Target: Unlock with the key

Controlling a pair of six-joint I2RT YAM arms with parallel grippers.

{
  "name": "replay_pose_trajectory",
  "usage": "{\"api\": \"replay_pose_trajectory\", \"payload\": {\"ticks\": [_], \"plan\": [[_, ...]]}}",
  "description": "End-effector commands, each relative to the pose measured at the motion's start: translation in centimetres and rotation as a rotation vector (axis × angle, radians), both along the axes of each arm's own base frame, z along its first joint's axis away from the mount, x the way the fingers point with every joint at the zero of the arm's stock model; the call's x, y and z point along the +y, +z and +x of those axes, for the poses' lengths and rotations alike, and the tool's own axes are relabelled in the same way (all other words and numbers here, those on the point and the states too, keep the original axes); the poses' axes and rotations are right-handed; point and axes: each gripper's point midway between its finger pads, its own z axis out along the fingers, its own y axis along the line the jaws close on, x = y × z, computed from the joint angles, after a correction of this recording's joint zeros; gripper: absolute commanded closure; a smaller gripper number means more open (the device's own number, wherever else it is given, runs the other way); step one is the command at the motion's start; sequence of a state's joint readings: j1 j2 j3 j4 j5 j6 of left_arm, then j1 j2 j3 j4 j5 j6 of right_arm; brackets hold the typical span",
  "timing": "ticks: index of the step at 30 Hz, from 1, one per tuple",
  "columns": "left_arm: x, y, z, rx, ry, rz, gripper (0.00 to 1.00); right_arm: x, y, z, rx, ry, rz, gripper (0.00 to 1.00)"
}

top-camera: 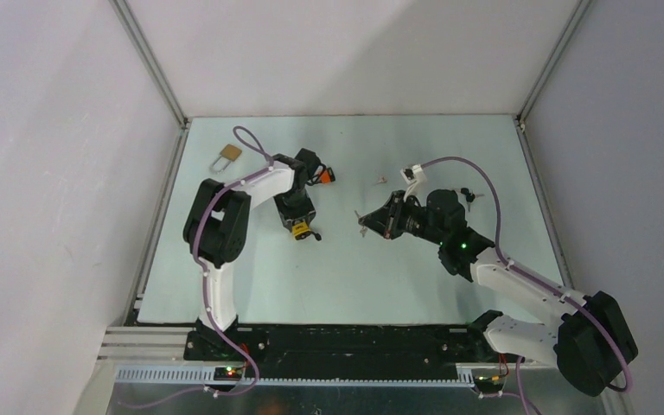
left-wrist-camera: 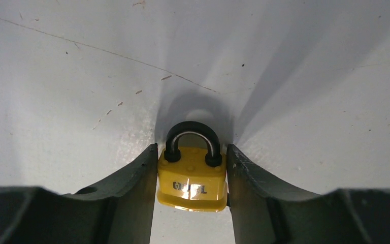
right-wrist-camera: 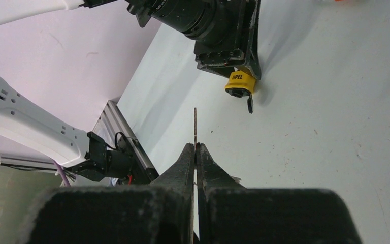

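Observation:
My left gripper (left-wrist-camera: 192, 152) is shut on a yellow padlock (left-wrist-camera: 192, 180) with a black shackle, holding its body by the sides just above the table. In the top view the yellow padlock (top-camera: 299, 229) is left of centre. My right gripper (right-wrist-camera: 196, 146) is shut on a thin key (right-wrist-camera: 195, 126), seen edge-on, its blade pointing toward the yellow padlock (right-wrist-camera: 240, 83) with a clear gap between them. A small dark piece (right-wrist-camera: 250, 105) sticks out under the lock's base. In the top view my right gripper (top-camera: 365, 220) is to the right of the lock.
A brass padlock (top-camera: 227, 156) lies at the far left of the table. An orange-and-black object (top-camera: 325, 175) sits behind the left wrist. A bunch of keys (top-camera: 469, 196) lies at the right, and a small loose piece (top-camera: 379, 181) lies near the middle.

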State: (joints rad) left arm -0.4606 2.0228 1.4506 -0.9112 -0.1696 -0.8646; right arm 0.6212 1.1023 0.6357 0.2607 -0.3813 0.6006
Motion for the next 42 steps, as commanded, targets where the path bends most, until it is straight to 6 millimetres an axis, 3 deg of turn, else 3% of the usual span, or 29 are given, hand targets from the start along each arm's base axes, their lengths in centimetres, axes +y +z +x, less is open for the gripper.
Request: {"api": "replay_pose_trajectory", "payload": {"ticks": [1, 5, 13, 21, 26, 33, 37, 41, 42], "plan": [[-0.9, -0.2, -1.7, 0.052, 0.039, -0.059, 0.59, 0.4, 1.0, 0.1, -0.056, 0.003, 0.015, 1.0], [-1.2, 0.6, -1.6, 0.031, 0.045, -0.081, 0.65, 0.7, 1.1, -0.2, -0.063, 0.015, 0.019, 1.0], [-1.2, 0.4, -2.2, 0.037, 0.055, -0.096, 0.45, 0.7, 1.3, -0.4, -0.072, 0.021, 0.02, 1.0], [-1.2, 0.2, -2.7, 0.032, 0.054, -0.116, 0.38, 0.7, 1.3, -0.5, -0.072, 0.019, 0.022, 1.0], [-1.1, -0.2, -2.9, 0.032, 0.05, -0.114, 0.39, 0.7, 1.3, -0.5, -0.07, 0.02, 0.027, 1.0], [-0.9, -1.1, -2.5, 0.039, 0.048, -0.094, 0.48, 0.7, 1.1, -0.5, -0.073, 0.019, 0.018, 1.0], [-1.2, -0.8, -2.5, 0.036, 0.045, -0.113, 0.61, 0.8, 0.9, -0.6, -0.079, 0.024, 0.015, 1.0], [-1.8, 1.2, -2.1, -0.007, 0.055, -0.161, 0.79, 1.2, 0.7, -0.8, -0.076, 0.036, 0.018, 1.0], [-2.0, 2.2, -2.0, -0.026, 0.057, -0.183, 0.88, 1.4, 0.9, -0.8, -0.078, 0.039, 0.023, 1.0]]}}
